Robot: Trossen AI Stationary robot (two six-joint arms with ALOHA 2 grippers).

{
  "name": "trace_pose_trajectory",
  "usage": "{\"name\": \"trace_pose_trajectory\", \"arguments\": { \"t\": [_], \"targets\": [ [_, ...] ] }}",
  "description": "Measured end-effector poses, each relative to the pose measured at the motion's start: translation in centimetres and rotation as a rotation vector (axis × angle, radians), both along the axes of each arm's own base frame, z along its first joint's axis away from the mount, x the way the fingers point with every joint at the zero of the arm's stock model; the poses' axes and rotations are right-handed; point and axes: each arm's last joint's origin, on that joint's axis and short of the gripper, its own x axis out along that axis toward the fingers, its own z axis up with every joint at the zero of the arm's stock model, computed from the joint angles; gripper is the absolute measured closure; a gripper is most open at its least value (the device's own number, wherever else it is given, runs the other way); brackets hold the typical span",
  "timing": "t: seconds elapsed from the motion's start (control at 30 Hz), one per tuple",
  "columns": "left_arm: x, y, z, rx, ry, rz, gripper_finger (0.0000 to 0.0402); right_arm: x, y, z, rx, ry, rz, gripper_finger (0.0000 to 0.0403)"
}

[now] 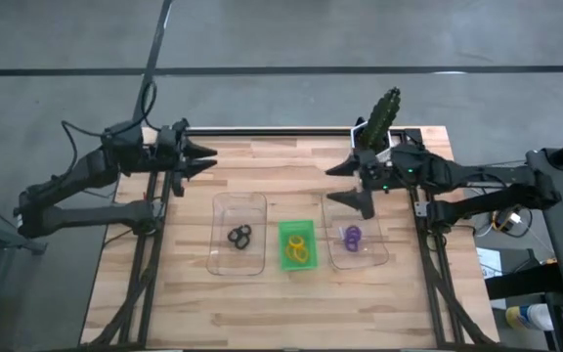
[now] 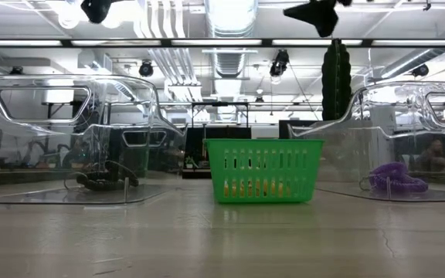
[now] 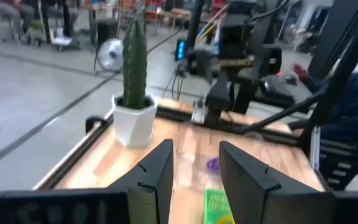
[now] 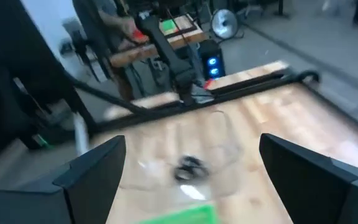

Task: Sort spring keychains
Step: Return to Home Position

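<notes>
From above, tiny coiled rings lie sorted: black spring keychains (image 1: pixel 239 236) in the left clear tray (image 1: pixel 221 262), yellow spring keychains (image 1: pixel 298 248) in the green tray (image 1: pixel 281 244), purple spring keychains (image 1: pixel 353 237) in the right clear tray (image 1: pixel 374 254). Left gripper (image 1: pixel 206 159), slightly parted, and right gripper (image 1: pixel 344 184), spread wide, hang empty toward the table's far edge. At table level, purple coils heap together.

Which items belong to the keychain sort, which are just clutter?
Job: black spring keychains in the left clear tray; yellow spring keychains in the green bin; purple spring keychains in the right clear tray; left gripper, right gripper, both open, above the table.
Lying about: potted cactus, table's far edge.
</notes>
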Motion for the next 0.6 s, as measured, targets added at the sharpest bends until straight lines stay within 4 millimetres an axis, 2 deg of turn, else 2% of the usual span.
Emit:
{"name": "trace_pose_trajectory", "arguments": {
  "t": [0.1, 0.17, 0.6],
  "targets": [
    [-0.4, -0.1, -1.3, -0.033, 0.037, 0.011, 0.0280, -1.8, -0.1, -1.1, -0.157, 0.058, 0.023, 0.0039],
    [-0.5, -0.2, -2.2, -0.043, 0.041, 0.003, 0.0280, -2.9, 0.0, -1.9, -0.191, 0.073, 0.032, 0.0039],
    [-0.5, -0.3, -8.8, -0.023, -0.170, -0.034, 0.0280, -9.8, 0.8, -6.7, -0.186, -0.082, 0.016, 0.0039]
  ]
}}
